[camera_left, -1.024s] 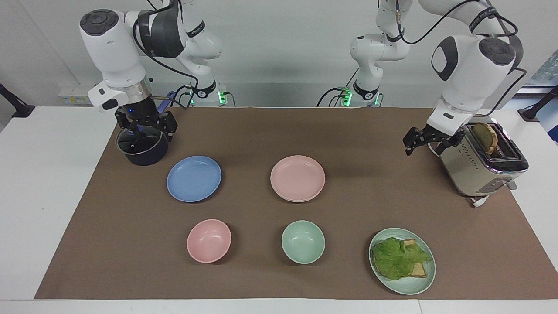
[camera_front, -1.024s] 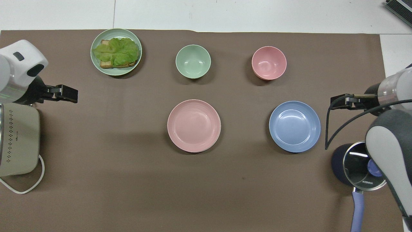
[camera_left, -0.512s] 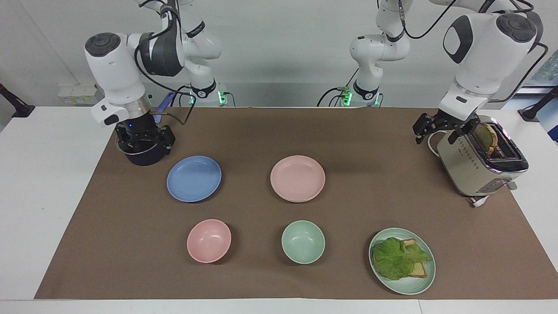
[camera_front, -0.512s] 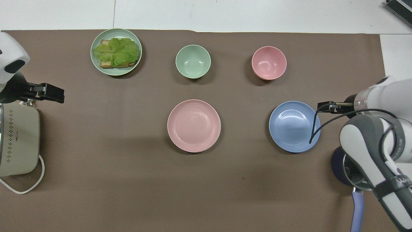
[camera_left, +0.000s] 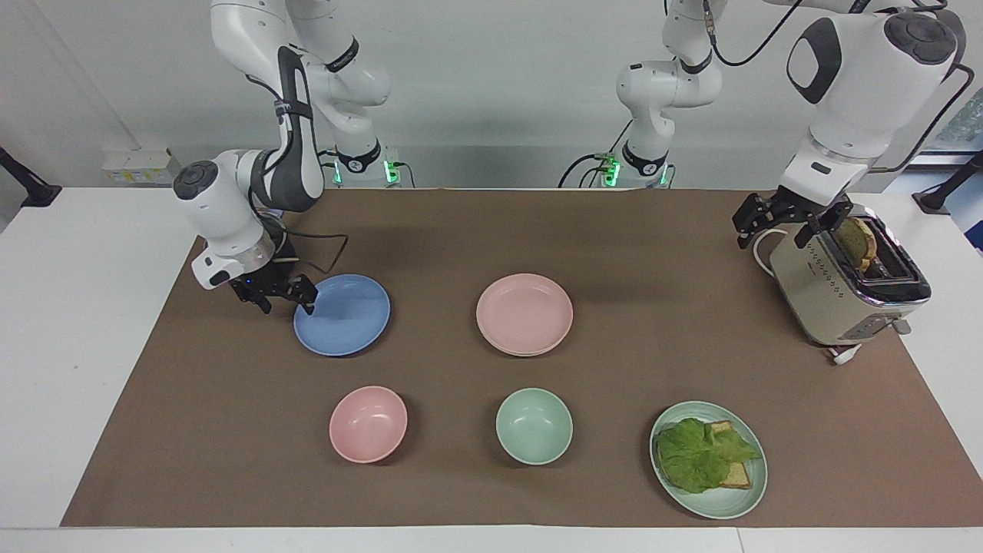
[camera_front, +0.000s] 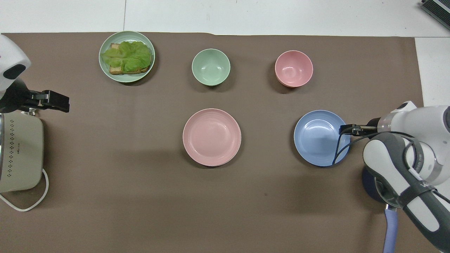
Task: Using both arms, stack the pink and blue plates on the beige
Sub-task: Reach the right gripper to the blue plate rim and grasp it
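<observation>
The cornflower blue plate (camera_left: 343,315) (camera_front: 320,137) lies flat toward the right arm's end of the table. My right gripper (camera_left: 286,301) (camera_front: 346,130) is low at that plate's rim, open, one finger over the rim and the other outside it. At mid-table the pale pink plate (camera_left: 524,312) (camera_front: 211,136) rests on another plate of equal size. Only a thin pale edge of that lower plate shows, the beige plate (camera_left: 531,352). My left gripper (camera_left: 777,225) (camera_front: 58,102) hangs open and holds nothing, beside the toaster.
A toaster (camera_left: 845,288) (camera_front: 19,151) holding bread stands at the left arm's end. Farther from the robots sit a pink bowl (camera_left: 368,424), a mint bowl (camera_left: 534,425) and a green plate (camera_left: 718,503) with lettuce on toast. A dark lidded pot (camera_front: 371,182) lies partly under the right arm.
My right gripper has come down from over the pot to the blue plate's rim. The left gripper drew up and back toward the toaster. No plate has moved.
</observation>
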Robot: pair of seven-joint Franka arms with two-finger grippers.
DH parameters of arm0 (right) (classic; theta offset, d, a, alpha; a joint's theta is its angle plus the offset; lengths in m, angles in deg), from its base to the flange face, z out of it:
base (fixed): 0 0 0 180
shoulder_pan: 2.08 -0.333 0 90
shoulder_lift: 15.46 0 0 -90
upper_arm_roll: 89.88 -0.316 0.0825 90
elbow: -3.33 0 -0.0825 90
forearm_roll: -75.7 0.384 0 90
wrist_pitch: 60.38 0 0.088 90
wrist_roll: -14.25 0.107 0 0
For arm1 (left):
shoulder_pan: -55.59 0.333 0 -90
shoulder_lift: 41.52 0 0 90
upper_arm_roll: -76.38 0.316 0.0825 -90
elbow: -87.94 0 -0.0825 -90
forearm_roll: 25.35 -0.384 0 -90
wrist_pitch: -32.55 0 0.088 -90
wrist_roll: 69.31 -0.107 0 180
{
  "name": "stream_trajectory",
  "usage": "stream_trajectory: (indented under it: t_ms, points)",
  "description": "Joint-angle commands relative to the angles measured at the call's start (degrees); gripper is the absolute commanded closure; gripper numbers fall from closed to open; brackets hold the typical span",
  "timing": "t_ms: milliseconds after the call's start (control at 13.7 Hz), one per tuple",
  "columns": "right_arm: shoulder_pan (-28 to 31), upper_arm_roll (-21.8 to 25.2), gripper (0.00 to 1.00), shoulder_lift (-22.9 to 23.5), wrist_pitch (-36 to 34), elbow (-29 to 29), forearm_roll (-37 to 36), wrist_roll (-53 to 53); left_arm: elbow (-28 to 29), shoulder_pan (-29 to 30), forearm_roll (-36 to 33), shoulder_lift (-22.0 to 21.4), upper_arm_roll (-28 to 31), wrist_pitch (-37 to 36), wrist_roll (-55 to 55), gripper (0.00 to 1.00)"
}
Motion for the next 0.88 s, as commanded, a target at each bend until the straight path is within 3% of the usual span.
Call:
stream_trajectory:
  t_ms: [0,220,366,439,659,805]
  points:
    - [1.18,-0.46,0.07,1.74,1.46,0.89,6.49,-5.94,-0.26,0.75,-0.61,-0.68,-0.34,-1.01,0.35,0.0]
    - [1.62,-0.37,0.18,2.01,1.37,0.98,8.45,-8.25,-0.26,0.58,-0.61,-0.68,-0.33,-1.01,0.35,0.0]
    - [1.71,-0.46,0.31,2.01,1.37,1.33,8.54,-8.42,-0.26,0.66,-0.61,-0.68,-0.34,-1.01,0.35,0.0]
    - [1.8,-0.46,0.44,2.01,1.28,1.41,8.54,-8.6,-0.26,0.67,-0.61,-0.68,-0.25,-1.01,0.44,0.0]
    - [2.85,-0.55,1.0,2.01,1.19,1.33,10.19,-10.52,-0.26,0.67,-0.61,-0.68,-0.25,-1.01,0.35,0.0]
    - [2.85,-0.46,1.0,1.92,0.84,1.15,13.97,-13.85,-0.26,0.58,-0.61,-0.68,-0.34,-1.01,0.35,0.0]
